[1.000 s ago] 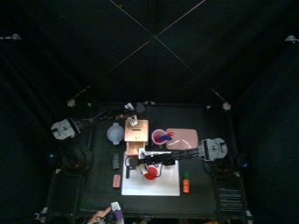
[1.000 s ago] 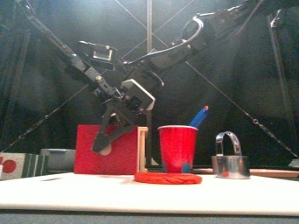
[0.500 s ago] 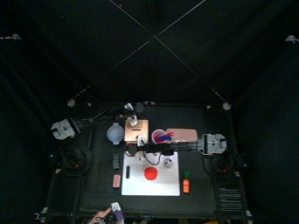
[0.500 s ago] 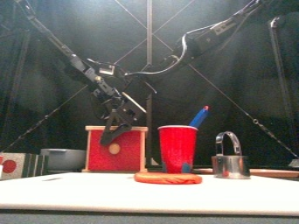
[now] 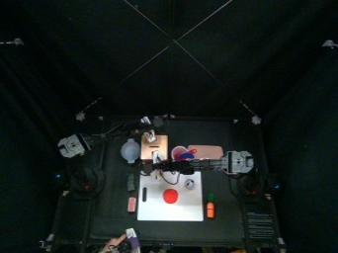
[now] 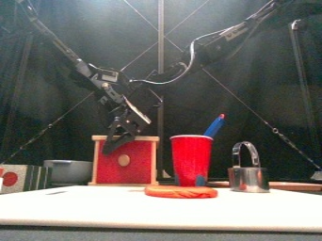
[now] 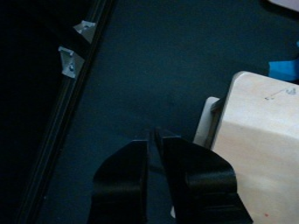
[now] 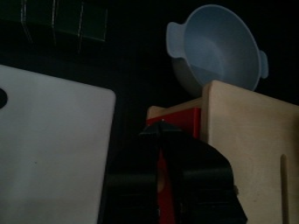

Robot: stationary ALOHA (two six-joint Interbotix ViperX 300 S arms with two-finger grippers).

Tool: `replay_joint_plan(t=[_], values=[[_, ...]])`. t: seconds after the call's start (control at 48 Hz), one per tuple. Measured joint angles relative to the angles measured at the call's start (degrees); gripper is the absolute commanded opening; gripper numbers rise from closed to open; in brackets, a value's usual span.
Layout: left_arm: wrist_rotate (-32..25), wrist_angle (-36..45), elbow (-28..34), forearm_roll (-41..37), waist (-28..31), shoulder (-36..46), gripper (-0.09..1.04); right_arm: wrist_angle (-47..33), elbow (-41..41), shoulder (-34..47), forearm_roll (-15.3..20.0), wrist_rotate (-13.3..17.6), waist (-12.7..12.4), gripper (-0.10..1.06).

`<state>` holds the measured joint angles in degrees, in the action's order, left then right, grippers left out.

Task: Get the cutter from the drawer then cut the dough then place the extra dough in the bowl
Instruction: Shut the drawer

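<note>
Right now I am holding my left gripper (image 7: 158, 137) pinched together on nothing, over bare table beside the wooden box (image 7: 263, 140). My right gripper (image 8: 162, 131) is hovering with its jaws pressed together too, and empty. Its tips are at the red drawer front (image 6: 126, 162), and I cannot tell whether they are touching it. The cutter (image 6: 248, 171) is standing upright, right of the red cup (image 6: 191, 160). The dough (image 6: 180, 191) is lying flat on the white board (image 8: 52, 131), and the bowl (image 8: 216, 48) is sitting beside the box.
</note>
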<state>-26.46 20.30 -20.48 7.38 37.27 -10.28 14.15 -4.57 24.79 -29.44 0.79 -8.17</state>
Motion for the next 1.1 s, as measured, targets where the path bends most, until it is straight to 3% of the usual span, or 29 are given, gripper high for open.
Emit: replay_joint_plan(t=[0.375,0.771,1.104], values=[[0.18,-1.14,-0.88,0.00,0.00,0.09,0.56,4.92,-0.97,0.09,0.26,0.09,4.39,0.16],[0.18,-2.55,-1.41,-0.09,0.09,0.09,0.56,6.15,-1.67,0.53,-0.70,-0.53,3.78,0.16],[0.26,-2.72,-1.76,0.00,0.09,0.09,0.56,6.50,-1.85,0.79,-5.19,-0.62,2.72,0.16]])
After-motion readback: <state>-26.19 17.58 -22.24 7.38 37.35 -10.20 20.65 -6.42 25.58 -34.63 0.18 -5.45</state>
